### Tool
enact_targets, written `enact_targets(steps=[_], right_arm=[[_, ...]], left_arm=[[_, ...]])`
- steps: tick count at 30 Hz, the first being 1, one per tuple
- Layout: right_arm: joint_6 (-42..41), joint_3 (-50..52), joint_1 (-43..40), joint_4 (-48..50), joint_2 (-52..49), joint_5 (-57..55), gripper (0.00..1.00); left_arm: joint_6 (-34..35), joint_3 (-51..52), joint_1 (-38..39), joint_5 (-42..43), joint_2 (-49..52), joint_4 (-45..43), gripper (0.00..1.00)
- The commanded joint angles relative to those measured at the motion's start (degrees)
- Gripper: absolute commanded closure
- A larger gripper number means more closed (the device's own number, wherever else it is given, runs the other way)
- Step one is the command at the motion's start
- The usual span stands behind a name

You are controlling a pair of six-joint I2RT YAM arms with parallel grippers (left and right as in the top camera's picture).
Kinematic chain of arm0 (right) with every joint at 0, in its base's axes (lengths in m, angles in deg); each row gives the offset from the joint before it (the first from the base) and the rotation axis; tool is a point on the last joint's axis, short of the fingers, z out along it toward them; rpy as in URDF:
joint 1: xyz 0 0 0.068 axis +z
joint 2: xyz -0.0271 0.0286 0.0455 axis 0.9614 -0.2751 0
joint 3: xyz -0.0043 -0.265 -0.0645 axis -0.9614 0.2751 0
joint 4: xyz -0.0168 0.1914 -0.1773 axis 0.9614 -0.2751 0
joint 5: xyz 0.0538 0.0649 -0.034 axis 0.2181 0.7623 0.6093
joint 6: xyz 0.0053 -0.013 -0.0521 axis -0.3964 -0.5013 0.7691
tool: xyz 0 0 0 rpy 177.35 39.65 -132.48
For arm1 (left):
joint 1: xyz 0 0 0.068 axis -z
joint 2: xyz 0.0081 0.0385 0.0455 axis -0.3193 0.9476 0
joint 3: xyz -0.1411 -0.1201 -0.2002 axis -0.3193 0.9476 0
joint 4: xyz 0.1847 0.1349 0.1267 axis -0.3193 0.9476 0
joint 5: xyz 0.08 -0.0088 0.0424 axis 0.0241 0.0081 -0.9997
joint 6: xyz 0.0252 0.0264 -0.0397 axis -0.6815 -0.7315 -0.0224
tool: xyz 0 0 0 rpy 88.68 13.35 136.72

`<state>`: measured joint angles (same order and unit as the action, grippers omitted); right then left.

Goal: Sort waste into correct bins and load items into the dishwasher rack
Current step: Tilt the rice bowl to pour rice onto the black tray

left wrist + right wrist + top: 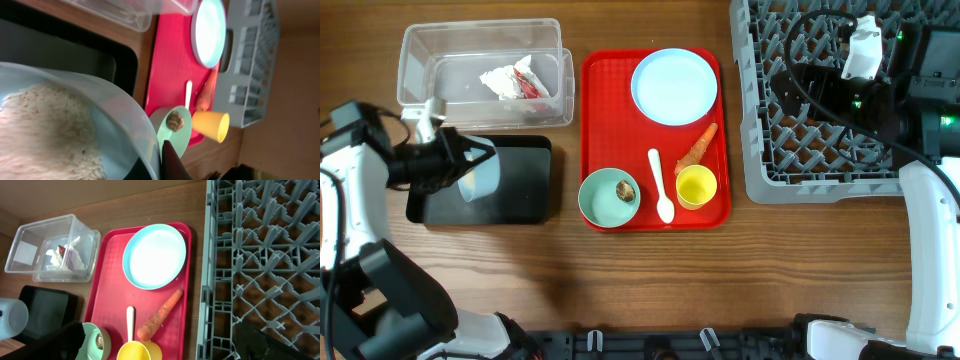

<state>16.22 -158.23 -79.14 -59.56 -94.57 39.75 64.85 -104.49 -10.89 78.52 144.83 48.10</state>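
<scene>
My left gripper (460, 165) is shut on the rim of the pale-blue bowl (481, 173), held tilted over the black tray (520, 190). The left wrist view shows white rice (40, 130) inside the bowl (115, 125). The clear tub (480, 55) holds crumpled white paper with a red wrapper (515, 80). The red tray (600, 120) carries the pale-blue plate (673, 86), carrot (696, 148), white spoon (659, 183), yellow cup (696, 186) and the mint-green bowl (609, 197) with a brown scrap (625, 190). My right gripper (798, 80) is open and empty over the dishwasher rack (820, 150).
The rack fills the right side, its left wall beside the red tray's right edge. The right arm's cables hang over the rack. The clear tub and black tray stand left of the red tray. Bare wood lies along the table's front.
</scene>
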Motion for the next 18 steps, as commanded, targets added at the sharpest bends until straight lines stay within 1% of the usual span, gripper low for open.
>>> enact_targets(steps=[1, 10, 13, 18], right_arm=[[-0.39, -1.2, -0.22, -0.04, -0.37, -0.37, 0.0], [-0.39, -1.2, -0.22, -0.02, -0.37, -0.37, 0.0], [-0.37, -1.2, -0.22, -0.02, -0.37, -0.37, 0.0], [-0.61, -1.2, -0.22, 0.02, -0.37, -0.35, 0.0]], left_arm=[[-2.56, 2.12, -3.19, 7.08, 2.21, -3.21, 0.96], [-2.54, 3.13, -4.09, 9.09, 6.34, -9.42, 0.96], [-2.54, 3.13, -4.09, 9.94, 7.3, -10.12, 0.96], [-2.54, 3.13, -4.09, 14.34, 9.27, -10.12, 0.96]])
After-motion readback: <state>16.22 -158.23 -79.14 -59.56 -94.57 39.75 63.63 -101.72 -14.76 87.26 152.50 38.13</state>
